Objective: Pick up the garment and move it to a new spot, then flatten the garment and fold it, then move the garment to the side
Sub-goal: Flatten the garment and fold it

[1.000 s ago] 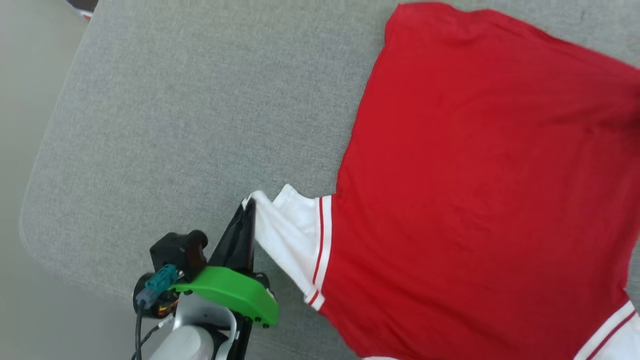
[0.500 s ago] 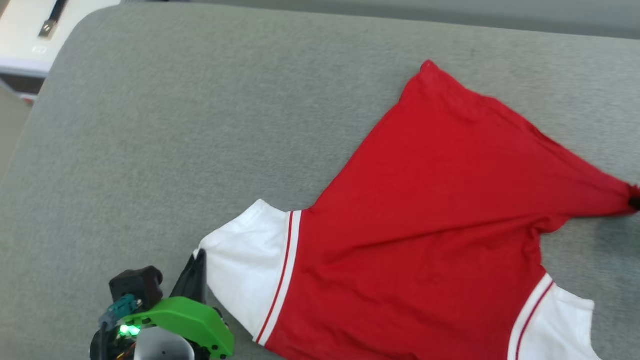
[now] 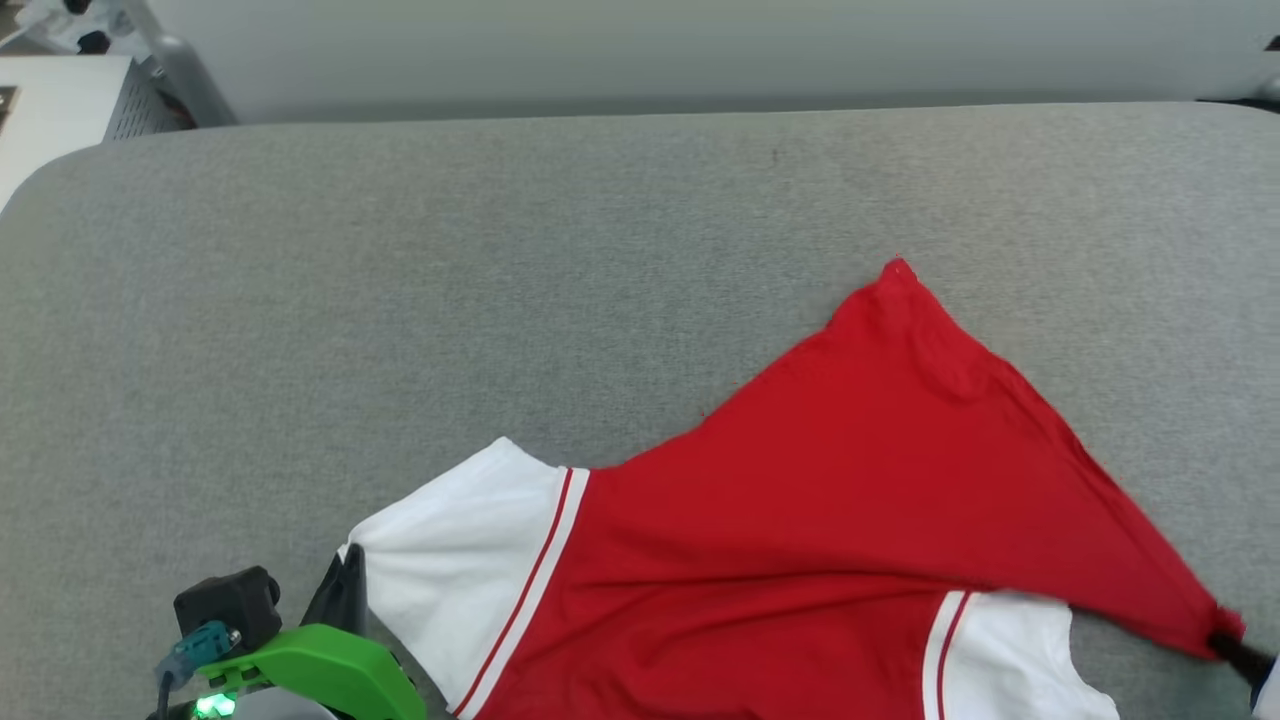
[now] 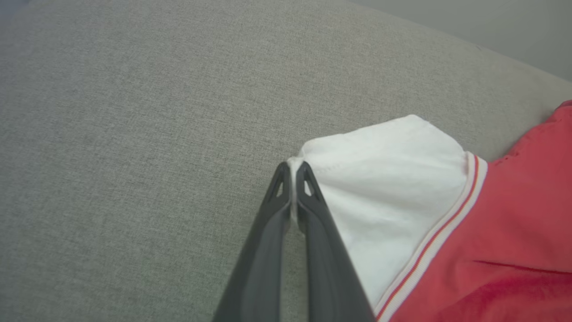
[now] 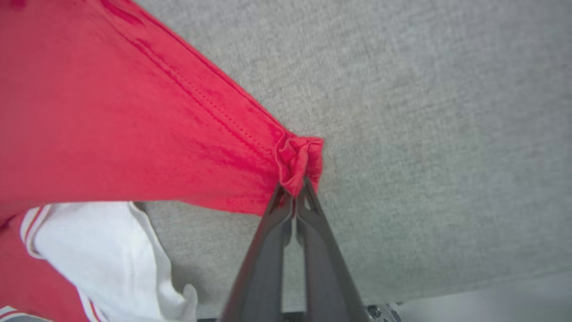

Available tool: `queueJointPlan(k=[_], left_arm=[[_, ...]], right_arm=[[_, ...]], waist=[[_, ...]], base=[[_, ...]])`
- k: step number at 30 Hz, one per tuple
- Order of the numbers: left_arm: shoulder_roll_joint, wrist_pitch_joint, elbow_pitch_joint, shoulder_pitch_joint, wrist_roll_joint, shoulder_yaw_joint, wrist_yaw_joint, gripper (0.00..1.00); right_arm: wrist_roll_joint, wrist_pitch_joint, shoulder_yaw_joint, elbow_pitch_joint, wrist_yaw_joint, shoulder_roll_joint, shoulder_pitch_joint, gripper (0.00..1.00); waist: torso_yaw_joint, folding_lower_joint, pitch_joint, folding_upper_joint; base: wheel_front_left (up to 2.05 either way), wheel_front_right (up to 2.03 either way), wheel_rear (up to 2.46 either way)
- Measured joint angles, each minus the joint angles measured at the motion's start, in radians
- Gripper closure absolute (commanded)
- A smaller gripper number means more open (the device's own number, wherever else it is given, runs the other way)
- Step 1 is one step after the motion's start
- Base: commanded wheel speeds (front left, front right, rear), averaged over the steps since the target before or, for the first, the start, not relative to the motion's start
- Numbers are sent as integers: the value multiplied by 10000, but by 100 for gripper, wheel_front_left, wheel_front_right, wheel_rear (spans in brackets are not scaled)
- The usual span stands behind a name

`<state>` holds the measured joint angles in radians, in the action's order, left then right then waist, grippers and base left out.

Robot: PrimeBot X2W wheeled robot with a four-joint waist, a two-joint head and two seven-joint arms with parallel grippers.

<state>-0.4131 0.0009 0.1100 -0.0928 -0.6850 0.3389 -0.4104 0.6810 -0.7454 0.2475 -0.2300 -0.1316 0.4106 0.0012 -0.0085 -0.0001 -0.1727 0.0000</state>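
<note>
The garment point(image 3: 820, 500), a red shirt with white sleeves and red-white trim, lies plain side up on the grey cushion point(image 3: 400, 300), stretched between both grippers. My left gripper point(image 3: 345, 575) is shut on the cuff corner of the left white sleeve point(image 4: 384, 179), seen closely at the left gripper point(image 4: 292, 172) in the left wrist view. At the head view's right edge, my right gripper point(image 3: 1235, 645) is shut on a bunched red hem corner point(image 5: 297, 161); the right gripper point(image 5: 295, 192) pinches it in its own view. The other white sleeve point(image 3: 1000, 660) lies near the front edge.
The cushion's back edge meets a pale wall point(image 3: 700, 50). A white table and metal stand point(image 3: 90, 90) sit at the far left. The cushion's back-left part is bare fabric. Its front edge shows in the right wrist view point(image 5: 447, 286).
The head camera tilted up, so the whole scene slid down. The red hem corner has been pulled right and toward the front, folding the body diagonally. The left sleeve has spread flatter.
</note>
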Motion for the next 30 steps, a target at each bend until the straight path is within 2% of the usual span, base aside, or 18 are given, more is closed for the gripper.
queueJointPlan(k=[6,11,12,13,14,20,25,30], left_arm=[[-8,-4,-25,-164,-104,-130,-79,100],[-23,0,-82,-199,-199,-159,-81,100],[-25,0,-88,-200,-199,-157,-81,100],[-25,0,-100,-199,-199,-157,-81,100],[-25,0,-115,-199,-199,-150,-81,100],[-25,2,-144,-198,-201,-105,-79,100],[-23,17,-121,-153,-201,31,-65,100],[13,58,-90,105,-184,174,13,100]], right_arm=[[-405,-219,840,1043,0,-1304,1528,100],[-623,-435,1058,1496,0,-2134,2156,100],[-688,-430,1043,1532,0,-2188,2191,80],[-848,-349,1007,1616,0,-2253,2224,52],[-888,-215,966,1682,0,-2309,2222,0],[-1335,1482,566,2021,2,-2282,1876,0],[-1703,3555,-4,2002,2,-1894,766,0],[-1753,4800,-594,1498,2,-1480,-266,0]], waist=[[-327,0,155,0],[-439,0,193,0],[-446,0,199,0],[-455,0,211,0],[-460,0,224,0],[-479,0,280,0],[-399,0,199,0],[-208,0,26,0]], base=[[0,0,0],[0,0,0],[0,0,0],[0,0,0],[0,0,0],[0,0,0],[0,0,0],[0,0,0]])
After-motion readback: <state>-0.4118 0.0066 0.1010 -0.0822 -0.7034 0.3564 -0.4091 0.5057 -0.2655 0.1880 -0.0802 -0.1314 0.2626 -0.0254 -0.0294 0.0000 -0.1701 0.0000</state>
